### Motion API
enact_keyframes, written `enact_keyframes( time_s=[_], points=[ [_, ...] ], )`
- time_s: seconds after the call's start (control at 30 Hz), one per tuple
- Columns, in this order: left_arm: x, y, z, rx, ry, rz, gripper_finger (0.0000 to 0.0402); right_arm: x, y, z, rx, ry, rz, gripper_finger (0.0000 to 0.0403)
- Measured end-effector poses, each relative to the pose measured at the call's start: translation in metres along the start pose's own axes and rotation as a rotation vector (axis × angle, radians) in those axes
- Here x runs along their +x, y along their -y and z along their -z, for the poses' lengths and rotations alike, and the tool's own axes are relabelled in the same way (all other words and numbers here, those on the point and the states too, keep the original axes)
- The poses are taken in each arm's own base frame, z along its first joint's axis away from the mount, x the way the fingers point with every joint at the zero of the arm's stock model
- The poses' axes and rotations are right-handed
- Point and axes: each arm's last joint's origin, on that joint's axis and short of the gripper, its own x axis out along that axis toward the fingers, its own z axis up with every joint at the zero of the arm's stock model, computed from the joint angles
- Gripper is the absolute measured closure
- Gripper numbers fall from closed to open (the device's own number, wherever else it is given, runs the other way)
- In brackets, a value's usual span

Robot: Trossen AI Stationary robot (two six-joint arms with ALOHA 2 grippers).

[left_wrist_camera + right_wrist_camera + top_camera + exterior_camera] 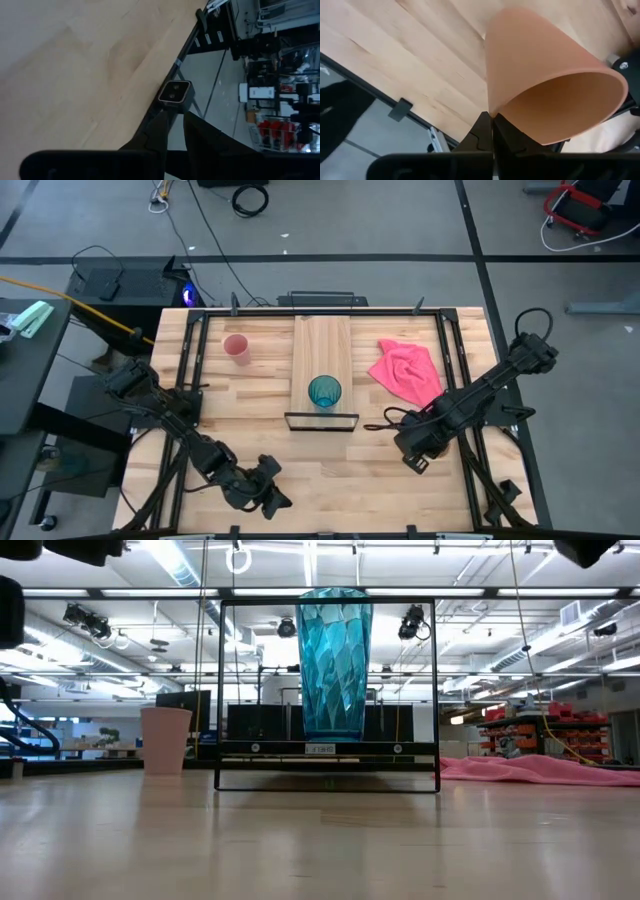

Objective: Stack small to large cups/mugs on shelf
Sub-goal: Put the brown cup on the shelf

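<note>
Pinching the orange cup (545, 90) by its rim, right gripper (492, 125) jaws clenched.

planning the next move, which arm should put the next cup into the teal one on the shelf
Right, probably. The right gripper is shut on the orange cup, the next size down, beside the shelf holding the teal cup. The left gripper waits at the near table edge.

3 cups (324, 392), 1 shelf (321, 345), 1 pink cloth (407, 371), 2 arms.
</note>
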Motion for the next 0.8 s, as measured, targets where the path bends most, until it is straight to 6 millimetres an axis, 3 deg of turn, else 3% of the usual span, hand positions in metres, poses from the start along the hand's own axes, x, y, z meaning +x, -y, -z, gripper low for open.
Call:
enact_keyframes(
  time_s=[0.4, 0.8],
  points=[
    [0.001, 0.0, -0.003, 0.004, 0.005, -0.003, 0.034, 0.017, -0.015, -0.019, -0.084, -0.041, 0.027, 0.0401],
    [0.001, -0.001, -0.003, 0.007, 0.005, -0.011, 0.0335, 0.016, -0.02, -0.022, -0.113, -0.018, -0.03, 0.0368]
  ],
)
